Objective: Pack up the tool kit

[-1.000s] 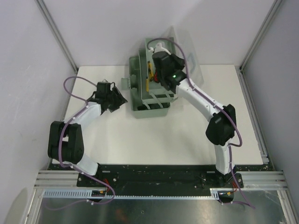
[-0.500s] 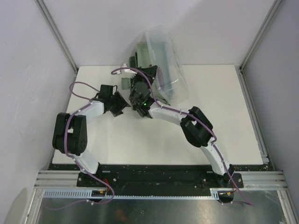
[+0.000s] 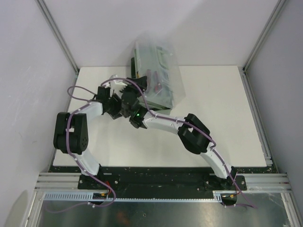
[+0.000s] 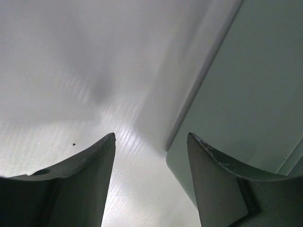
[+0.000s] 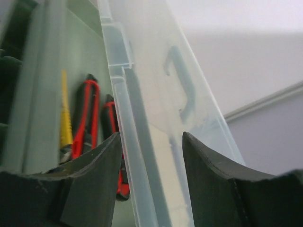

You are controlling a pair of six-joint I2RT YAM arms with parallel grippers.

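The tool kit [image 3: 142,59] stands at the table's far middle, a sage-green box with its clear lid [image 3: 161,75] swung up over it, tilted. In the right wrist view the lid [image 5: 156,94] rises edge-on between my right gripper's [image 5: 151,135] open fingers. Left of it, red-and-black handled tools [image 5: 87,113] and a yellow one [image 5: 65,113] lie in the green box [image 5: 80,52]. My right gripper [image 3: 129,92] reaches across to the box's near left side. My left gripper [image 3: 117,105] is beside it, open [image 4: 151,137], the box's rounded corner [image 4: 246,94] just behind its right finger.
Both arms crowd together at the box's left front corner on the white table [image 3: 213,123]. Aluminium posts [image 3: 258,42] and white walls close in the sides and back. A cable [image 3: 75,90] loops off the left arm.
My right arm has swung from over the box's back round to its near left side and its jaws have opened. The lid, lying open to the right, now stands over the box. The left arm edged closer.
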